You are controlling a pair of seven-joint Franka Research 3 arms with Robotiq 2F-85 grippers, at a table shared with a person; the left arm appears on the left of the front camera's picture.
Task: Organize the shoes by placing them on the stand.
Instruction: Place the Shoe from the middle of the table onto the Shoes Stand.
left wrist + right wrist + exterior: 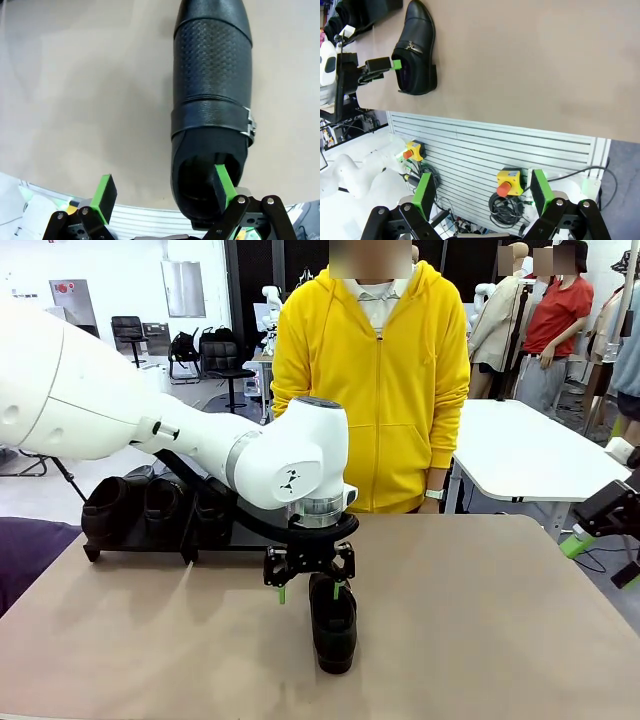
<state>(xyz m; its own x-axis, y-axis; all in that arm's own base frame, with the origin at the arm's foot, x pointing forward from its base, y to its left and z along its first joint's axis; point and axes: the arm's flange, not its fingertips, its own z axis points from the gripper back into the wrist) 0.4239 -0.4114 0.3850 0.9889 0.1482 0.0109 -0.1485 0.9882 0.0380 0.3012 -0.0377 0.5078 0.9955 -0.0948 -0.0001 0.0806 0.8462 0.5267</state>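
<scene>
the left gripper [309, 582] is held wide open over the heel of the lone shoe [333, 623] near mid-table, one pad above its opening, seemingly for a grasp. three shoes [150, 505] are seated on the stand [130, 550] far left. the right gripper [482, 192] is parked open beyond the right edge.

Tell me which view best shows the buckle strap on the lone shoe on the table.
The left wrist view: the shoe is seen from above, its strap and metal buckle sharp. The right wrist view shows the shoe small, from the side, buckle barely discernible. The front view shows the shoe heel-on, strap hidden.
</scene>
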